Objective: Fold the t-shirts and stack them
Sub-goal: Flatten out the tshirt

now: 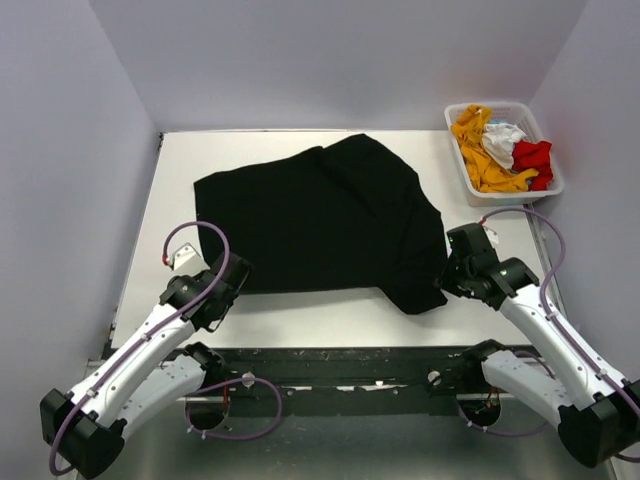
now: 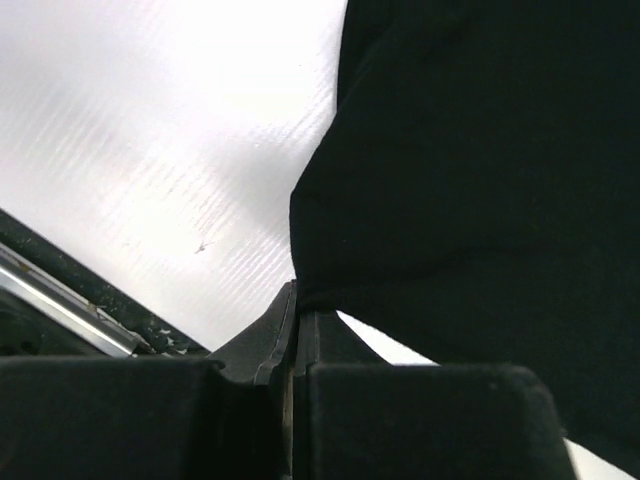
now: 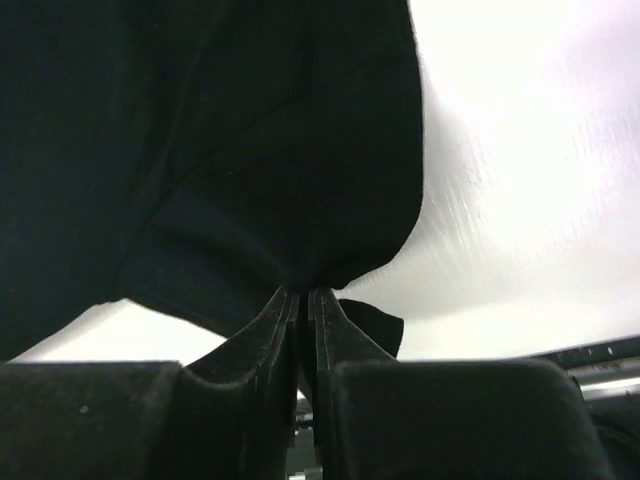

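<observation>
A large black t-shirt [image 1: 320, 220] lies spread on the white table. My left gripper [image 1: 232, 280] is shut on its near-left edge; in the left wrist view the cloth [image 2: 480, 170] is pinched at the fingertips [image 2: 297, 300]. My right gripper [image 1: 447, 280] is shut on the shirt's near-right corner; in the right wrist view the black cloth [image 3: 250, 150] bunches into the closed tips [image 3: 305, 292]. Orange-yellow [image 1: 478, 150], white [image 1: 502, 140] and red [image 1: 533, 158] shirts lie crumpled in the basket.
A white slatted basket [image 1: 460, 180] stands at the back right corner of the table [image 1: 330, 315]. Grey walls close in the back and both sides. The table's dark front rail [image 1: 330, 358] runs between the arm bases.
</observation>
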